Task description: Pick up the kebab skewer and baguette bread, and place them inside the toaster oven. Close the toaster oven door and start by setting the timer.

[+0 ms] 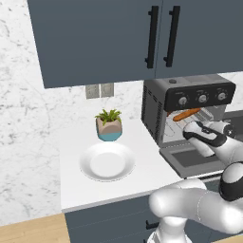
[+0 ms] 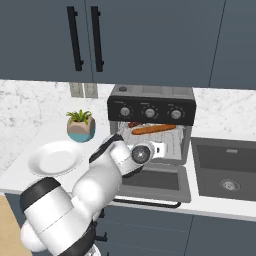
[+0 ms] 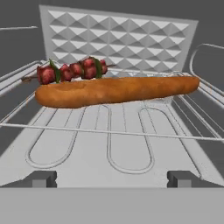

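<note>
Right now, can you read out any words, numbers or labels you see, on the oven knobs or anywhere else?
None can be read.
Toaster oven: the marks around its three knobs are too small and blurred to read.
Plate, plant pot, cabinet doors: no text.

**Surface finishes**

Wire rack [image 3: 109,131] beyond the fingertips: thin bright metal. Baguette bread [image 3: 113,91] matt, rough crust. Kebab skewer [image 3: 72,71] chunks glossy. Toaster oven [image 2: 150,112] matt black. Plate [image 1: 107,161] glossy white. Counter [image 1: 76,185] smooth, matt.
</note>
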Robot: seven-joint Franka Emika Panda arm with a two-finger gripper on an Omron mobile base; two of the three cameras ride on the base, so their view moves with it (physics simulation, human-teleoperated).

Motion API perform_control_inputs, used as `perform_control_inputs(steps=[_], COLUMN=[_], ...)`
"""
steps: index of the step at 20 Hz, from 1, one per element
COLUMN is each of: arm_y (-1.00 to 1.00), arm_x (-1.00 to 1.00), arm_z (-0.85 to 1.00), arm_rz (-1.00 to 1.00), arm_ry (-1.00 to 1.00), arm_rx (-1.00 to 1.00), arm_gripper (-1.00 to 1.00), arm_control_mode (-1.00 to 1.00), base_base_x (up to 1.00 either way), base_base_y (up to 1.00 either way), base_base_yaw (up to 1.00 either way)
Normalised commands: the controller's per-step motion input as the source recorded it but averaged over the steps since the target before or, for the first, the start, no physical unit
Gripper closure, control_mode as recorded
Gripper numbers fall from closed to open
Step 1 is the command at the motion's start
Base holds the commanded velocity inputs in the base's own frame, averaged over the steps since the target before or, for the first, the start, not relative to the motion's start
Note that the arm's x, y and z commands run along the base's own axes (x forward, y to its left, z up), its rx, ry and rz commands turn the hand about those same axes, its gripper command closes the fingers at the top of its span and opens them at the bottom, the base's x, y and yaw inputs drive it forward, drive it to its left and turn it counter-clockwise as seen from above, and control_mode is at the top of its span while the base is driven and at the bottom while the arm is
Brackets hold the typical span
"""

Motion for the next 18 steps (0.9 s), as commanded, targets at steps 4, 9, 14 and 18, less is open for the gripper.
perform_control_inputs(steps=[4, 9, 14, 18], arm_y=[-0.04, -0.21, -0.53, -0.64], arm_x=[-0.50, -0.63, -0.83, -0.86], arm_z=[0.03, 0.01, 0.00, -0.15], arm_rz=[-0.03, -0.01, 0.00, 0.00], arm_ry=[0.01, 0.03, 0.00, 0.00], arm_rx=[0.00, 0.00, 0.03, 0.03], arm_gripper=[-1.00, -1.00, -1.00, -1.00], arm_control_mode=[-1.00, -1.00, -1.00, -1.00], base_base_x=[0.00, 0.00, 0.00, 0.00], base_base_y=[0.00, 0.00, 0.00, 0.00], base_base_yaw=[0.00, 0.00, 0.00, 0.00])
